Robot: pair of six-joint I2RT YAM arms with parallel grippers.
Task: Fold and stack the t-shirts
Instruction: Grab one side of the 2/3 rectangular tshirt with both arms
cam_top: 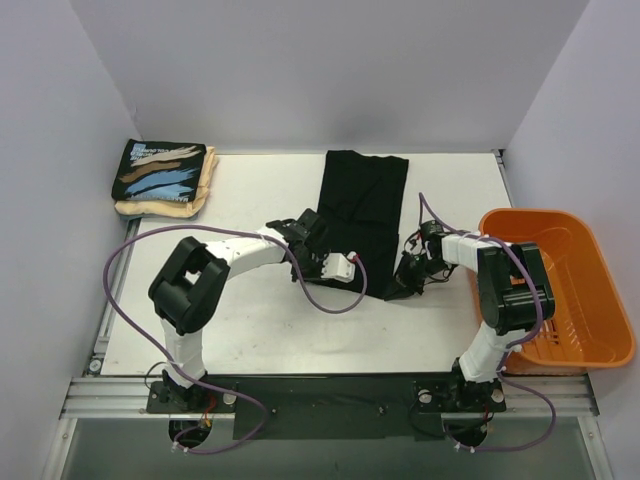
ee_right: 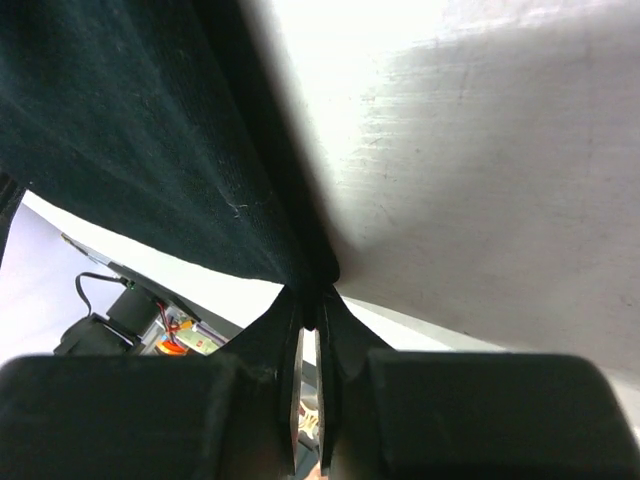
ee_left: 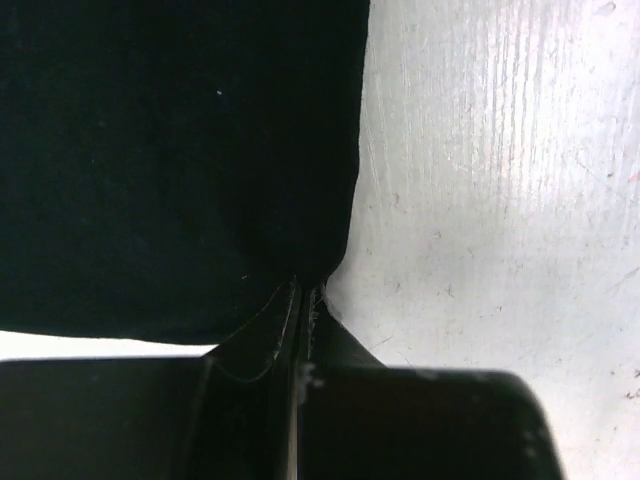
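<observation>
The plain black t-shirt [cam_top: 365, 195] lies as a long narrow strip down the middle of the table [cam_top: 250, 320]. My left gripper [cam_top: 318, 245] is at its near left corner, shut on the black cloth [ee_left: 180, 150]; its jaws [ee_left: 300, 290] meet on the hem. My right gripper [cam_top: 410, 270] holds the near right corner, shut on the same black t-shirt [ee_right: 130, 120] with a pinch of fabric between its fingertips [ee_right: 318, 292]. At the back left, the printed black t-shirt [cam_top: 160, 170] lies folded on top of the cream t-shirt [cam_top: 205, 185].
An orange plastic basket [cam_top: 560, 290] stands at the right edge of the table, close beside the right arm. White walls close in the back and both sides. Purple cables [cam_top: 330, 300] loop from both arms over the table.
</observation>
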